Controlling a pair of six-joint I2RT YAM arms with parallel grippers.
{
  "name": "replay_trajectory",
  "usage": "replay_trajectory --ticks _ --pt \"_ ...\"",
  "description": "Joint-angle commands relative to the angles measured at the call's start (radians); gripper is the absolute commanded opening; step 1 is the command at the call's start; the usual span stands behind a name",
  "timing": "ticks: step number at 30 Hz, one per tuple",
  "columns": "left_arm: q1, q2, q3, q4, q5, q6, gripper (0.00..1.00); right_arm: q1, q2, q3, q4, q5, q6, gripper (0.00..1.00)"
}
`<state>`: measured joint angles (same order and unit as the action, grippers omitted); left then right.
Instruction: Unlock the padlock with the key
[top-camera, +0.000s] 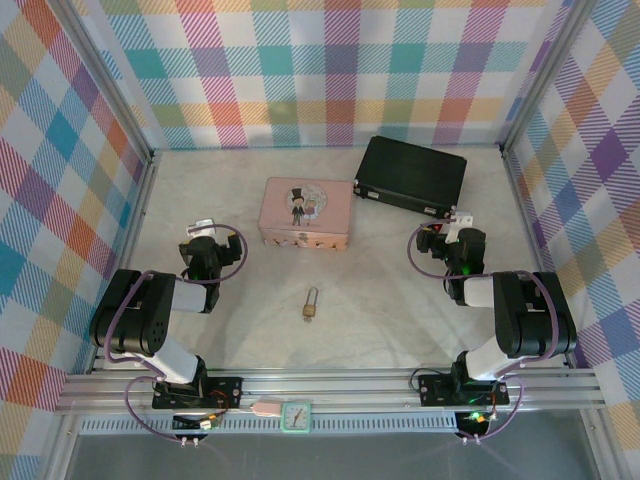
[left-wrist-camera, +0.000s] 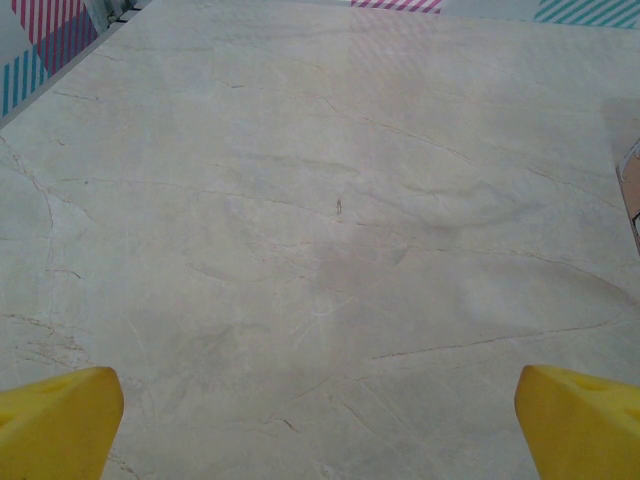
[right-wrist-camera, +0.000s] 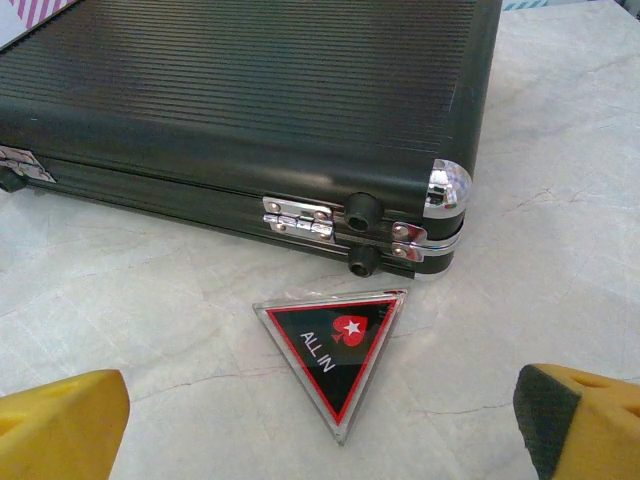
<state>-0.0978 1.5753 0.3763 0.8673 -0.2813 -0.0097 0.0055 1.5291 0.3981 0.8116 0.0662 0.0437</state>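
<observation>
Padlock (top-camera: 312, 305), tiny brass with silver shackle, is lying lower centre, keyhole indistinct; we are holding left gripper (left-wrist-camera: 320, 425) and right gripper (right-wrist-camera: 320, 430) apart.

On table (top-camera: 380, 300), back of middle: box (top-camera: 305, 213). Straight before box, well apart from it and nearer the arm bases: padlock (top-camera: 311, 306), flat on table, shackle end toward box. Right of box and slightly behind, near corner just beside box's right end: case (top-camera: 410, 175), set askew. Right of box, just before case's front edge near its right corner, apart from it: token (right-wrist-camera: 335, 350), flat on table. Left of box, over bare table: left gripper (left-wrist-camera: 320, 430). Right of box, just before token: right gripper (right-wrist-camera: 320, 440). Far before box, past padlock, on the near rail: timer (top-camera: 296, 415).
</observation>
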Motion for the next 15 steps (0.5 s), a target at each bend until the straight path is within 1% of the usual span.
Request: replay_trajectory --ticks 1,15 --pt "-0.003 0.002 0.016 0.032 -0.015 0.007 1.00 0.002 0.003 0.004 0.031 -0.013 -0.007 0.99" --pt "-0.004 0.002 0.015 0.032 -0.015 0.006 1.00 0.003 0.004 0.009 0.022 -0.027 -0.015 0.99"
